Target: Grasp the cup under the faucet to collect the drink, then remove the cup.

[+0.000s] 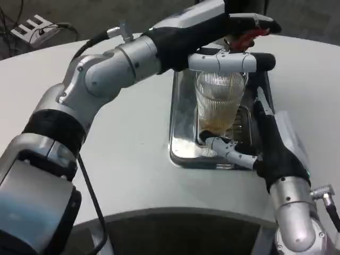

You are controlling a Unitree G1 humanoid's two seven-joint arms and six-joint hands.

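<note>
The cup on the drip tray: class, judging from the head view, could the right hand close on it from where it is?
Probably yes. The right hand sits beside the cup, its fingers already at the base, with nothing between; the left hand is higher, by the rim.

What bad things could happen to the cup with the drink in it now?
The ribbed clear cup already has amber drink in its bottom, so it might overfill if left there. The right robot hand reaches around its base; a bump or loose hold could tip it onto the metal drip tray. The left robot hand is crowded just above the rim.

A white table [133,154] bears a metal drip tray [183,141].
</note>
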